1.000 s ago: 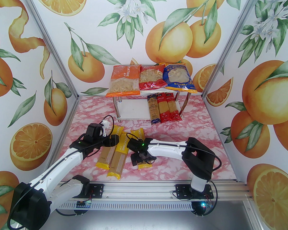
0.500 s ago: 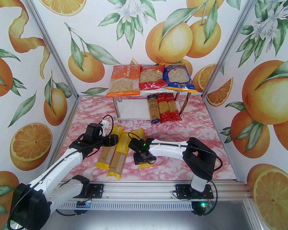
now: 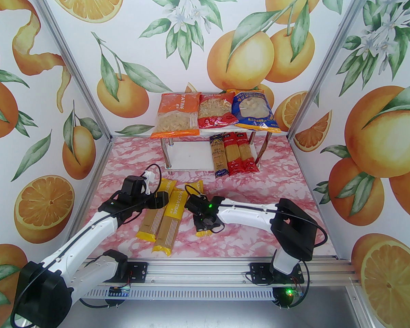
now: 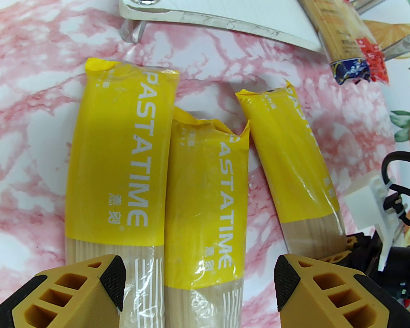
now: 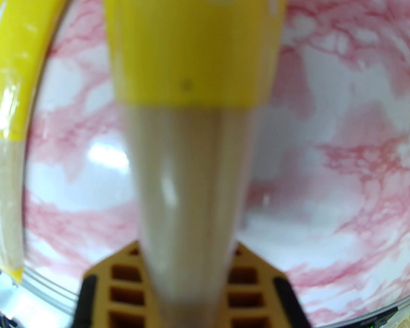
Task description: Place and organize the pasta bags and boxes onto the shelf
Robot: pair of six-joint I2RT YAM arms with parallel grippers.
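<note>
Three yellow spaghetti packs lie on the pink marbled table: the left pack [image 3: 153, 214] [image 4: 119, 162], the middle pack [image 3: 169, 224] [image 4: 205, 210] and the right pack [image 3: 199, 188] [image 4: 294, 169] [image 5: 191, 46]. My right gripper [image 3: 205, 222] [image 5: 188, 278] is shut on the right pack's pale near half, one finger [image 5: 123, 285] on each side. My left gripper [image 3: 160, 200] [image 4: 200, 278] hangs open over the middle pack. The shelf [image 3: 188, 155] [image 4: 225, 9] holds orange [image 3: 176, 116], red [image 3: 214, 113] and blue [image 3: 254, 111] bags on top. A dark blue pack [image 3: 218, 155] and two red packs [image 3: 237, 152] lie on its lower board.
The left part of the shelf's lower board is bare white. Chrome legs [image 3: 166, 152] stand at its corners. Orange-patterned walls close in the table on three sides. Bare marbled table lies to the right of my right arm [image 3: 253, 212].
My right gripper's fingers have closed on the right yellow pack. The right arm's elbow has swung to the right. My left arm has held still.
</note>
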